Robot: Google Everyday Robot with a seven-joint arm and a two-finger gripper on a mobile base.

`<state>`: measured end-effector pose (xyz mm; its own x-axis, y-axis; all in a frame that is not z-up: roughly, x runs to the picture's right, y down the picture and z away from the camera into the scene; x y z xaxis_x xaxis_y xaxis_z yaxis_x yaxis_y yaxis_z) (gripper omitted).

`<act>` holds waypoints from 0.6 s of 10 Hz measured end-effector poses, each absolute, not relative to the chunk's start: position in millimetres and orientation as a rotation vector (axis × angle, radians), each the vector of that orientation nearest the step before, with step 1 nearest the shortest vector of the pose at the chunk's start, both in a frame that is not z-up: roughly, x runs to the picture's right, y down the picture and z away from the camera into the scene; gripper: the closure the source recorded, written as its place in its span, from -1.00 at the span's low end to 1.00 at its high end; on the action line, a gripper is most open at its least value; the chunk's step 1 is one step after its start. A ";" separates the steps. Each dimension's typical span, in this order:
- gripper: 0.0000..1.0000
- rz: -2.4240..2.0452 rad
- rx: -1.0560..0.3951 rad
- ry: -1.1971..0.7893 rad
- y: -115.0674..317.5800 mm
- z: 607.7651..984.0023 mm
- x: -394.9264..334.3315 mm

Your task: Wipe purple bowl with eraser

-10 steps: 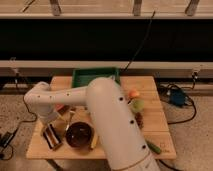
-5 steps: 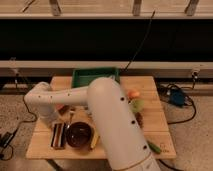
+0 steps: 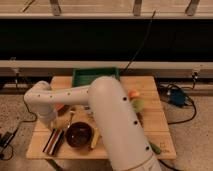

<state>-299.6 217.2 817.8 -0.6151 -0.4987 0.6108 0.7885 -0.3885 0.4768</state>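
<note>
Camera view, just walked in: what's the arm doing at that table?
The robot's single arm reaches over the wooden table. Its end effector is down at the front left corner, shut right at the striped eraser. It is not holding the eraser, and contact is hard to confirm. The eraser lies just left of the purple bowl, which sits untouched. Wiping has not started.

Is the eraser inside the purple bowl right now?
No, the eraser lies on the table beside the purple bowl, with the tool right above it.
</note>
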 end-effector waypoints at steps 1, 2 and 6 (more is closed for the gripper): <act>1.00 -2.055 -0.464 -0.974 211.2 812.6 -299.3; 0.95 -2.052 -0.446 -0.971 206.7 810.1 -302.0; 0.18 -2.012 -0.445 -0.886 195.4 801.2 -301.0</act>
<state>-301.0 195.4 801.2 -0.5593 -0.5743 0.5978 0.8287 -0.3699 0.4200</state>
